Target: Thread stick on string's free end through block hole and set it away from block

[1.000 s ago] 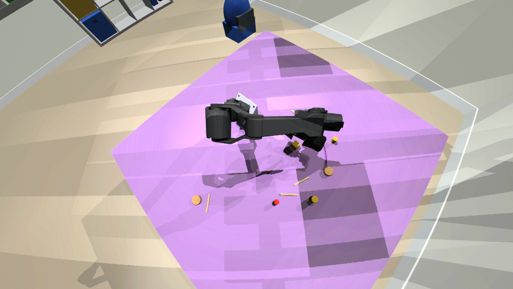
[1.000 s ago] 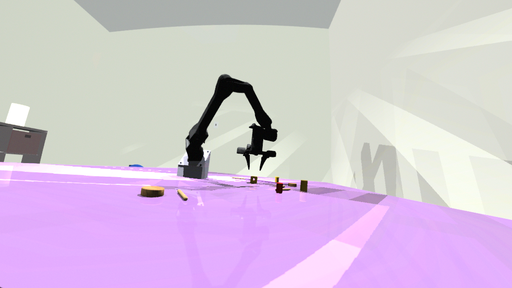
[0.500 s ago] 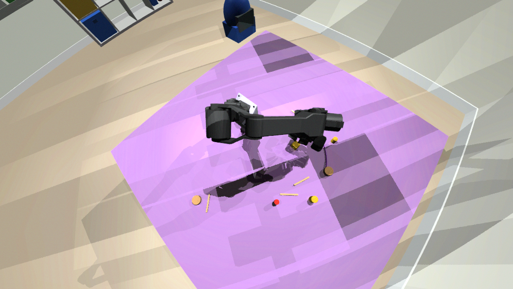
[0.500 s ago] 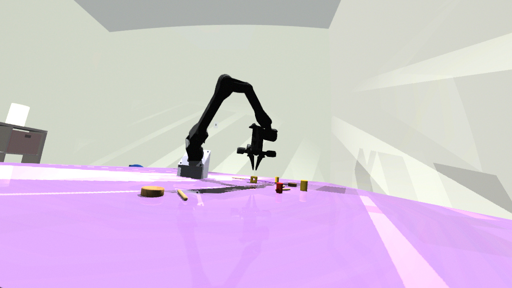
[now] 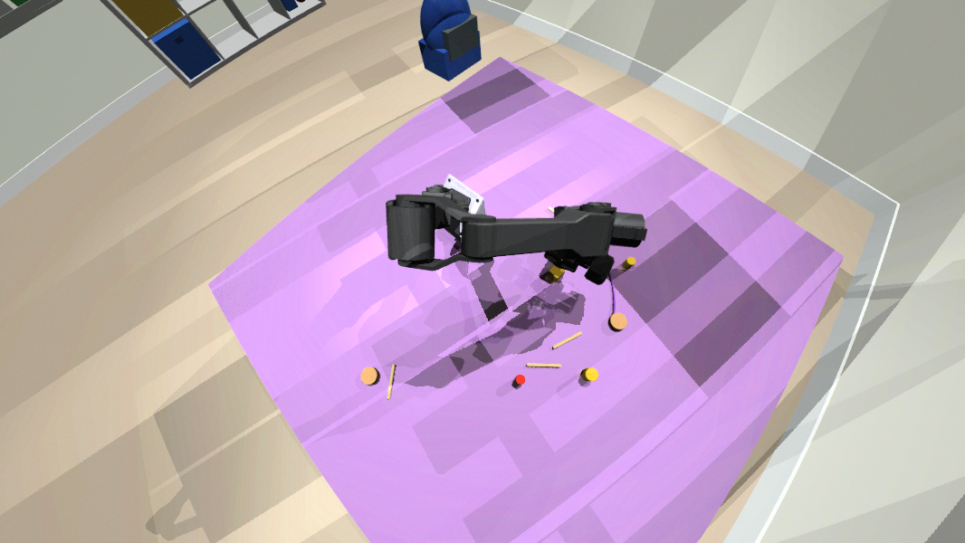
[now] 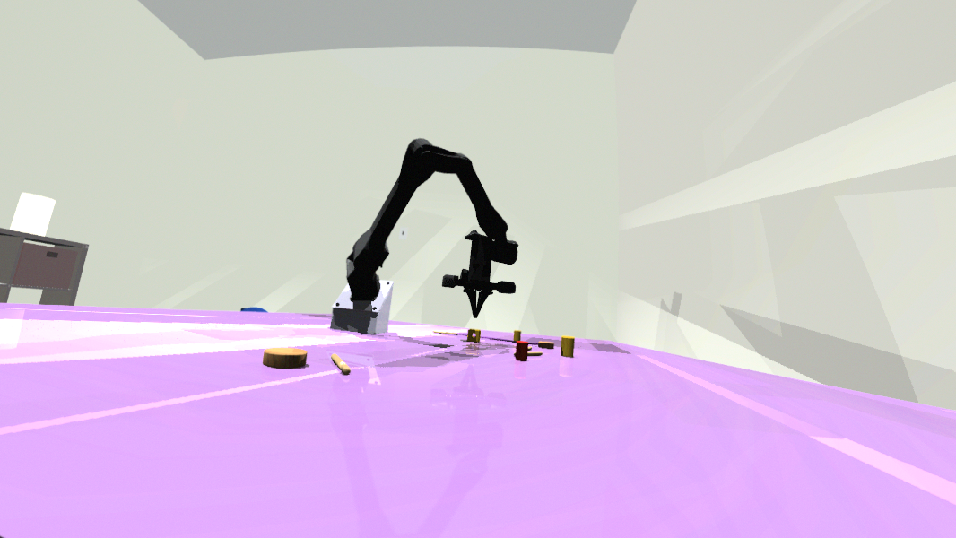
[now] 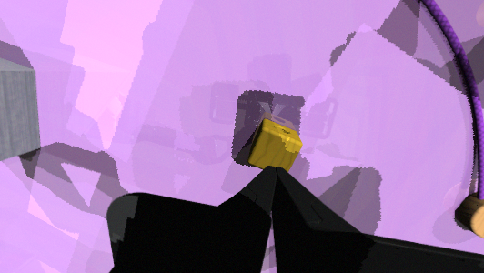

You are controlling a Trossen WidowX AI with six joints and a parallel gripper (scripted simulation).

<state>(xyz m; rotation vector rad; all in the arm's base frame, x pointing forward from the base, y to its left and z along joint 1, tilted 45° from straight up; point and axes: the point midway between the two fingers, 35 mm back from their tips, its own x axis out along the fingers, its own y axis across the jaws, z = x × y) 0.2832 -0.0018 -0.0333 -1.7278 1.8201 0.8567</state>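
Observation:
The yellow wooden block stands on the purple table, partly hidden under the arm in the top view. My gripper hangs a little above the block with its fingertips pressed together and nothing between them. The purple string curves to the round wooden button to the right of the block. The stick on the string's free end is hidden behind the arm.
Loose sticks, a red cylinder, two yellow cylinders and a second round disc lie on the table. The arm's grey base stands at the left.

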